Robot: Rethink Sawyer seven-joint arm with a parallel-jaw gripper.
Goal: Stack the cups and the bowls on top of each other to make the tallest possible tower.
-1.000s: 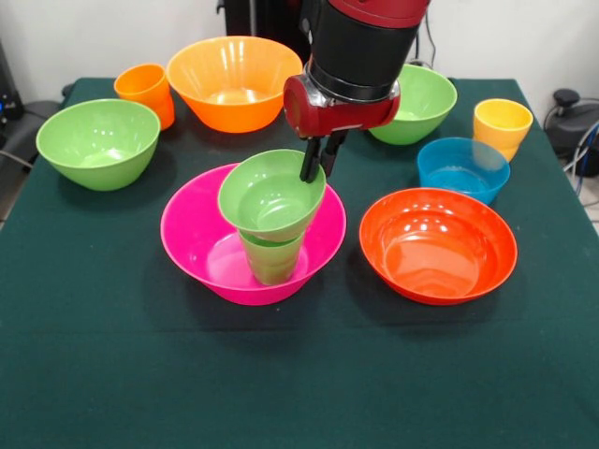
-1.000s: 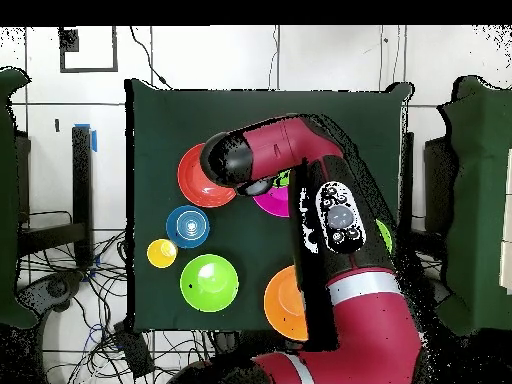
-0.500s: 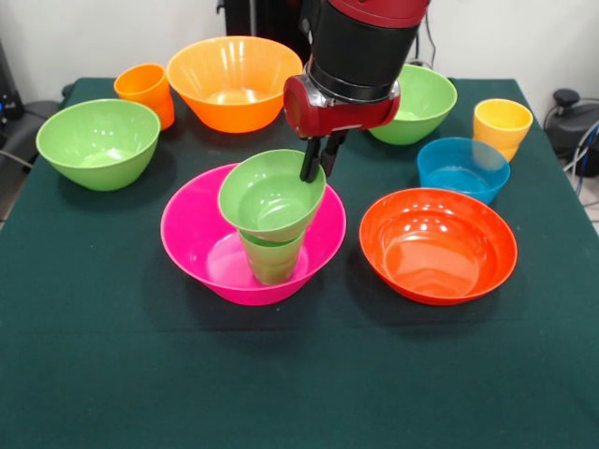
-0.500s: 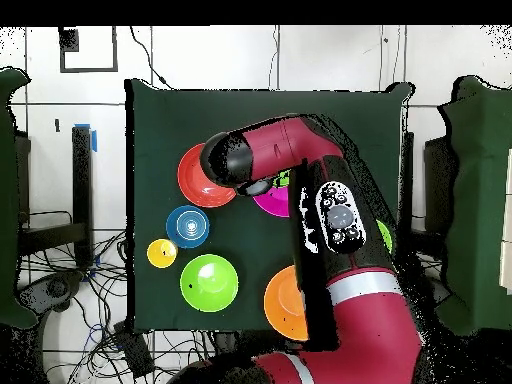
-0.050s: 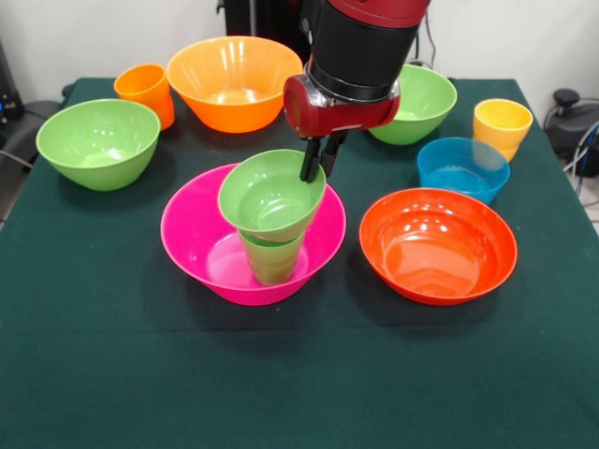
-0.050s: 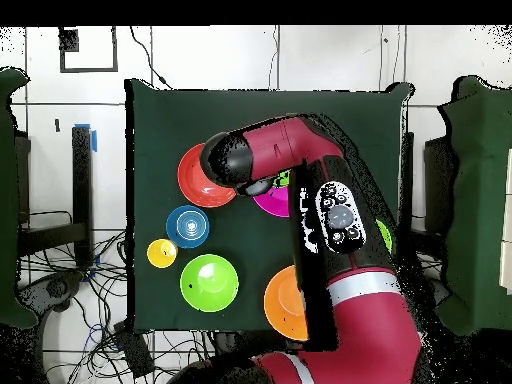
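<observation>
Nearest in the front view, the pink bowl [image 5: 192, 238] sits on the green bench [image 5: 299, 374] at centre-left of the frame. A green cup [image 5: 272, 259] stands inside it, and a small green bowl [image 5: 270, 195] rests on the cup, tilted a little toward the camera; together they make the tower. To the right, just beside the pink bowl, lies the red-orange bowl [image 5: 437, 245]. The gripper [image 5: 316, 159] comes down from the top of the frame, and its dark fingers [image 5: 308, 161] are closed on the far right rim of the small green bowl. Further back, a blue bowl [image 5: 462, 168] sits at right, and a light green bowl [image 5: 98, 142] at far left. At the back stand an orange cup [image 5: 145, 92], upper left, touching or just beside the large orange bowl [image 5: 234, 82], then a second light green bowl [image 5: 426, 98] partly behind the arm [image 5: 360, 47], and a yellow cup [image 5: 502, 126] at upper right. In the overhead view the arm [image 6: 330, 250] covers most of the tower.
</observation>
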